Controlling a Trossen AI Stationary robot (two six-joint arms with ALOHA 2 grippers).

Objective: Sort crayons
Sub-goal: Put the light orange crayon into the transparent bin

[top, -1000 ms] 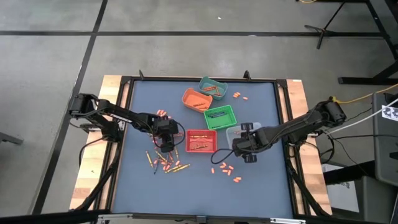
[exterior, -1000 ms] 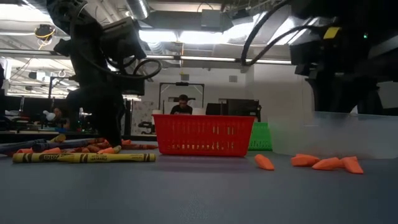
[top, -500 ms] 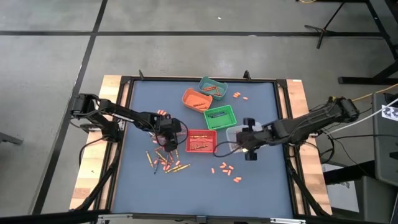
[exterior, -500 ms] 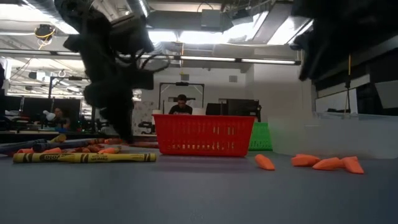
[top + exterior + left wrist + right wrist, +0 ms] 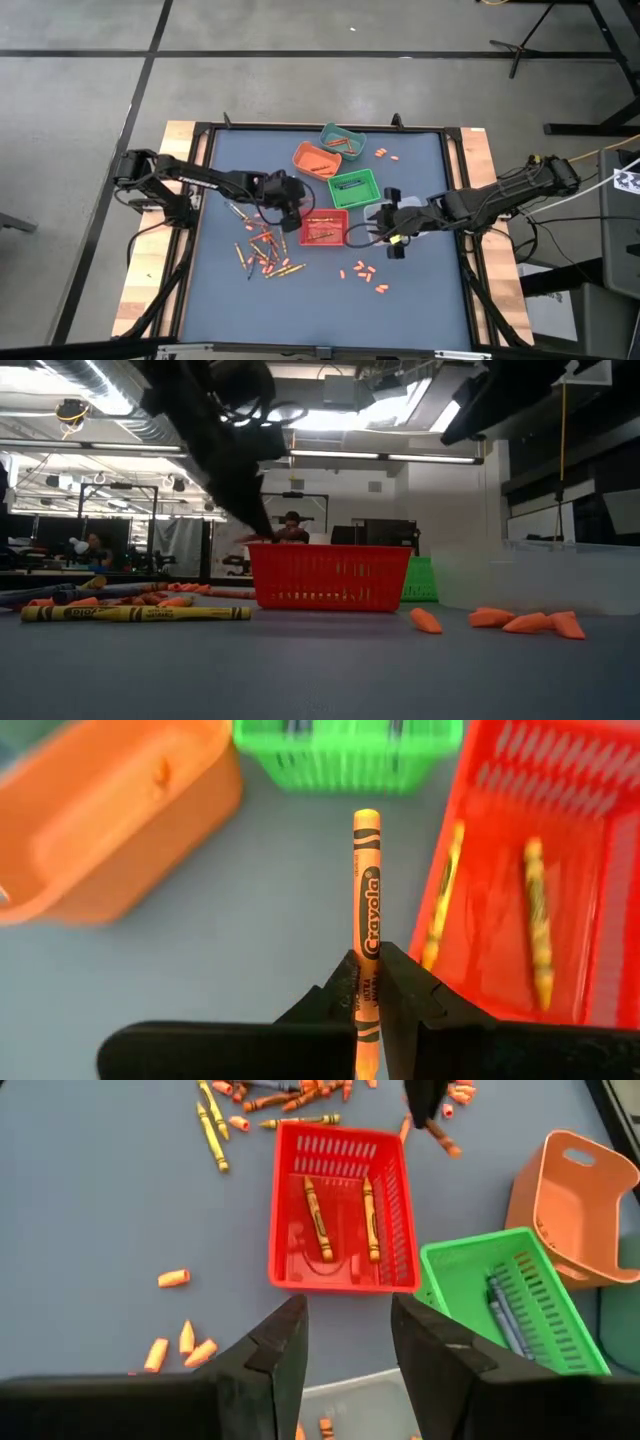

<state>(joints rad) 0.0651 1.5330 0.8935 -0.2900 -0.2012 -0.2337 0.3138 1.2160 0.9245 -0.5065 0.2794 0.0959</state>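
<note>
The left gripper (image 5: 365,995) is clamped on one orange crayon (image 5: 366,910), which points straight ahead, just left of the red bin (image 5: 325,228) near the table's middle. That bin holds two crayons already. The right gripper (image 5: 345,1342) waits open, farther right.

The left hand (image 5: 291,203) has risen off the crayon pile (image 5: 262,255) and swung over to the edge of the red bin (image 5: 324,228), now pinched shut on one orange crayon (image 5: 366,920) it lifted from the worktop. The right hand (image 5: 391,221) has risen from low at the clear bin (image 5: 377,215) to above it, nearer the green one (image 5: 353,187).
</note>
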